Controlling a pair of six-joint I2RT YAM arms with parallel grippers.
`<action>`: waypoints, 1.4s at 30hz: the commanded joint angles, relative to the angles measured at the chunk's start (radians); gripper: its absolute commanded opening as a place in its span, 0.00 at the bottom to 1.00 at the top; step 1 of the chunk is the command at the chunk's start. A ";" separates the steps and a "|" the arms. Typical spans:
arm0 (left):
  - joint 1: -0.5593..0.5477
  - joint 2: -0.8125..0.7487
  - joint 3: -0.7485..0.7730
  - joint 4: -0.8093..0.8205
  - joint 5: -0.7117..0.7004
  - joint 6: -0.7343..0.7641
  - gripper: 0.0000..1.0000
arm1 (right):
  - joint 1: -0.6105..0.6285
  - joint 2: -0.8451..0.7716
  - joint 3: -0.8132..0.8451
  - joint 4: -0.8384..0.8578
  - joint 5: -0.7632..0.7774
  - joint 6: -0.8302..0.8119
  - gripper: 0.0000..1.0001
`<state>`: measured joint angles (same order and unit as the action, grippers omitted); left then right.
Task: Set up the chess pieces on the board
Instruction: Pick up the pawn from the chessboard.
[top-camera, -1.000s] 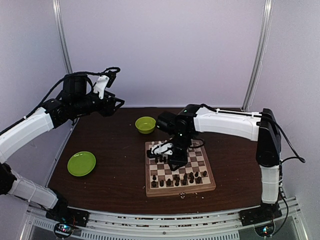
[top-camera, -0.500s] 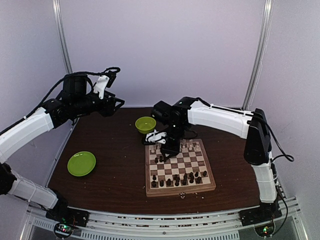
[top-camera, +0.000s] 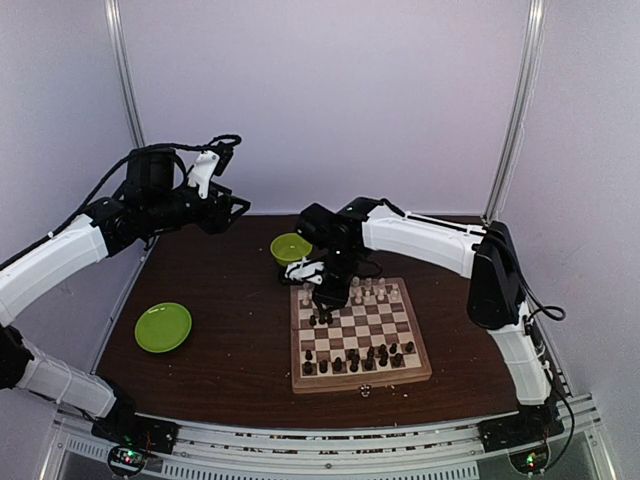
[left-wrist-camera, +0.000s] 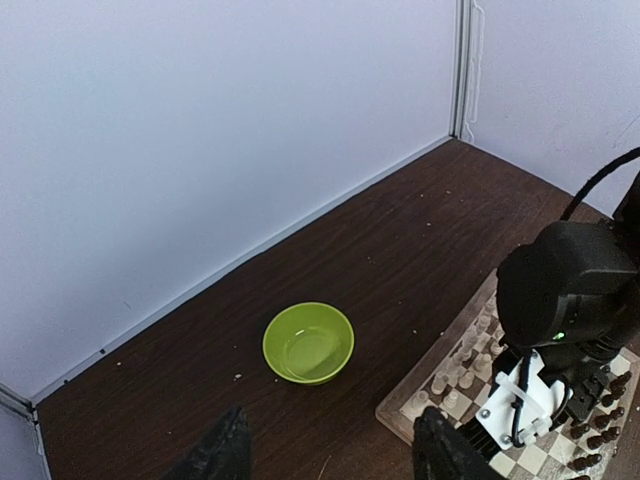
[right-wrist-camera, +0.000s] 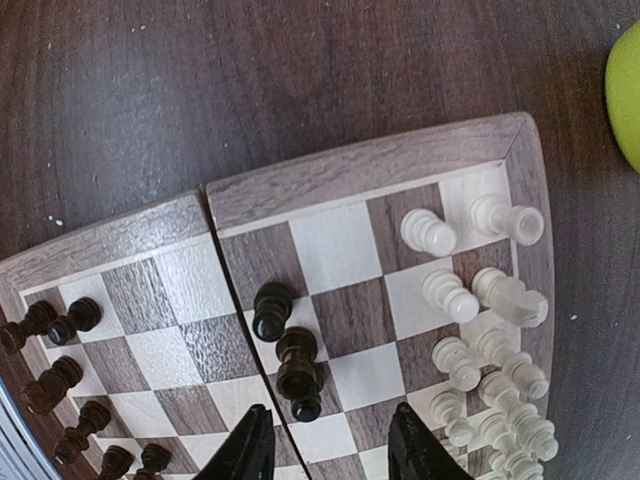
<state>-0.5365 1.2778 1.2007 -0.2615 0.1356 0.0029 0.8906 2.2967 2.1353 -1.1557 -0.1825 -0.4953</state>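
The wooden chessboard lies right of the table's middle. Cream chess pieces stand along its far rows and dark pieces along its near rows. My right gripper hovers over the board's far left corner, open and empty. In the right wrist view its fingertips frame three dark pieces near the board's fold, with cream pieces at the right. My left gripper is held high at the back left, open and empty; its wrist view looks down on the board's corner.
A lime-green bowl sits just behind the board's far left corner, also in the left wrist view. A lime-green plate lies at the left. Pale crumbs dot the table near the board's front edge. Walls close the back and sides.
My right gripper has moved from over the board's left middle toward the far left corner, near the bowl. The left arm has not moved.
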 joint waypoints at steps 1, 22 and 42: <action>-0.001 0.009 0.025 0.021 0.013 -0.012 0.56 | -0.004 0.054 0.070 -0.015 -0.004 0.008 0.40; 0.000 0.017 0.025 0.022 0.025 -0.014 0.57 | -0.014 0.027 -0.019 -0.050 -0.070 -0.036 0.41; 0.000 0.017 0.026 0.021 0.036 -0.018 0.57 | -0.015 0.014 -0.061 -0.040 -0.045 -0.017 0.07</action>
<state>-0.5365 1.2907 1.2007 -0.2619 0.1551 -0.0078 0.8795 2.3543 2.1094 -1.1915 -0.2455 -0.5186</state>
